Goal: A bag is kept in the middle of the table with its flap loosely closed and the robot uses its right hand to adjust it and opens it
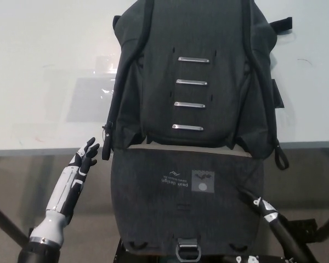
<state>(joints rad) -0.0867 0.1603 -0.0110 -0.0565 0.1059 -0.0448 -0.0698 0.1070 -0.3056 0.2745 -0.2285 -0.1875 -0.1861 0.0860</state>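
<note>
Dark grey bag (194, 76) lying flat in the middle of the pale tabletop (44, 71), flap (183, 203) folded out over the near edge and hanging down toward the robot, logo patch facing up, metal buckle (187, 251) at the flap's lowest point. Four metal rungs in a column on the bag's front, uncovered. Flap judged already open; what is left looks like clearing the arm away.

Right robot hand (257, 204) low at the flap's right edge, only a tip or two in view, holding nothing visible; whether spread or closed cannot be told. Left robot hand (86, 156) resting just left of the flap's upper corner, fingers apart, empty, close to the dangling strap end (106, 149).

To finish cleanly: draw the right robot hand down and outward, away from the flap's right edge, without catching the fabric or the strap loop (281, 159) hanging above it. Keep the left robot hand clear of the strap. Avoid tugging the flap, lest the bag slide off the tabletop.
</note>
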